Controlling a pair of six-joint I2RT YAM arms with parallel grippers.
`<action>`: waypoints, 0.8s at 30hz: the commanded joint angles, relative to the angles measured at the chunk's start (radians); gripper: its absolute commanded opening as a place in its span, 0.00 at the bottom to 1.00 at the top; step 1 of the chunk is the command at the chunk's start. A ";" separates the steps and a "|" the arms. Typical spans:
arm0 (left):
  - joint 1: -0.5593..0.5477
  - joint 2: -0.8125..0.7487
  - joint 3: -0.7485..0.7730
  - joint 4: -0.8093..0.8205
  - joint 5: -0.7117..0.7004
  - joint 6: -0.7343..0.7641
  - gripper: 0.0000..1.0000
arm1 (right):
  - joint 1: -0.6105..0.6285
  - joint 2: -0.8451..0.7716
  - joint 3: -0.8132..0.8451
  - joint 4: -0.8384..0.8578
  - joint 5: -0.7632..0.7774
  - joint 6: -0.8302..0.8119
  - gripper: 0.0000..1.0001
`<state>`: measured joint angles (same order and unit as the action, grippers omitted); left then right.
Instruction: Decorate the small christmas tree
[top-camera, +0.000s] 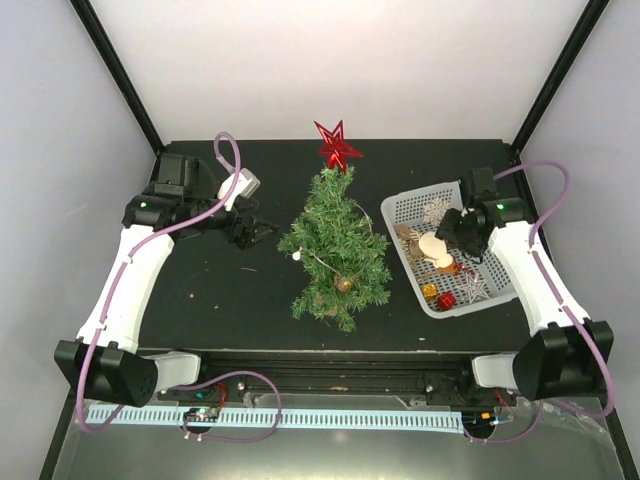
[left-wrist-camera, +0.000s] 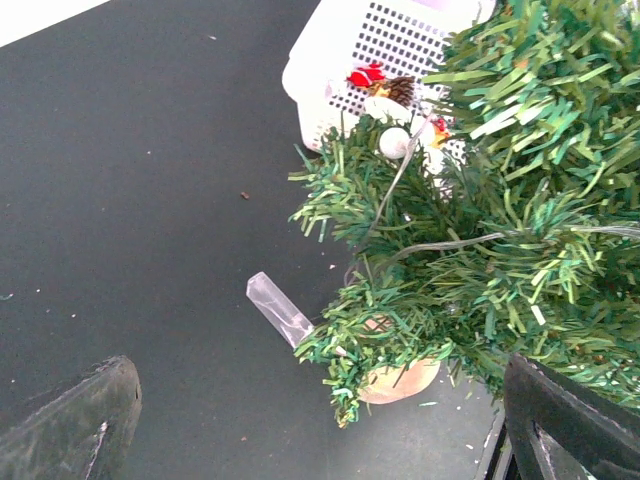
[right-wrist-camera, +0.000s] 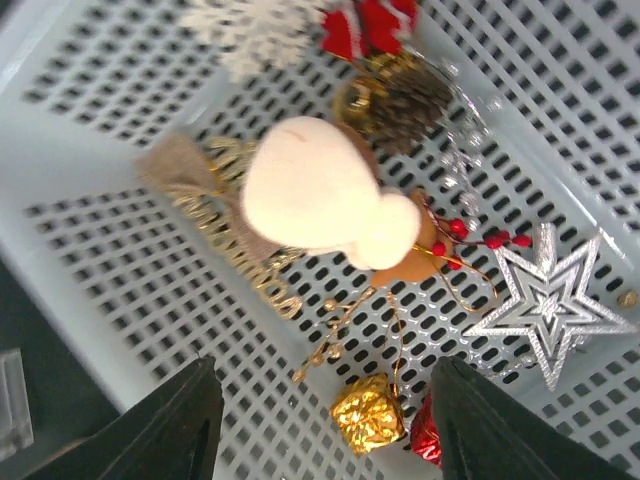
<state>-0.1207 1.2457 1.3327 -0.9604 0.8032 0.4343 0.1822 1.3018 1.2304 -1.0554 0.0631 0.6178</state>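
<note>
The small christmas tree (top-camera: 335, 245) stands mid-table on its wood stump (left-wrist-camera: 400, 380), with a red star (top-camera: 337, 146) on top, a string of lights and a white ball (left-wrist-camera: 394, 143). My left gripper (top-camera: 262, 232) is open and empty just left of the tree. My right gripper (top-camera: 455, 232) is closing and empty above the white basket (top-camera: 500, 298). The basket holds a cream plush ornament (right-wrist-camera: 320, 195), gold gift box (right-wrist-camera: 368, 413), silver star (right-wrist-camera: 545, 310), pine cone (right-wrist-camera: 405, 100), red berries and a gold word ornament (right-wrist-camera: 240, 240).
A clear plastic piece (left-wrist-camera: 280, 310) lies on the black table by the tree's base. The basket also shows behind the tree in the left wrist view (left-wrist-camera: 330, 60). Black frame posts (top-camera: 115, 70) rise at the table's back corners.
</note>
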 joint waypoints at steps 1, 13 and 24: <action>0.010 0.012 0.006 -0.023 -0.035 0.007 0.99 | -0.122 0.021 -0.098 0.086 -0.106 0.121 0.55; 0.028 0.013 -0.033 0.010 -0.018 -0.022 0.99 | -0.335 0.114 -0.311 0.281 -0.154 0.318 0.32; 0.035 0.007 -0.020 -0.014 -0.017 -0.012 0.99 | -0.404 0.237 -0.351 0.394 -0.164 0.338 0.33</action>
<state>-0.0963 1.2568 1.2976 -0.9577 0.7845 0.4252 -0.2070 1.4956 0.9020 -0.7109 -0.0879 0.9276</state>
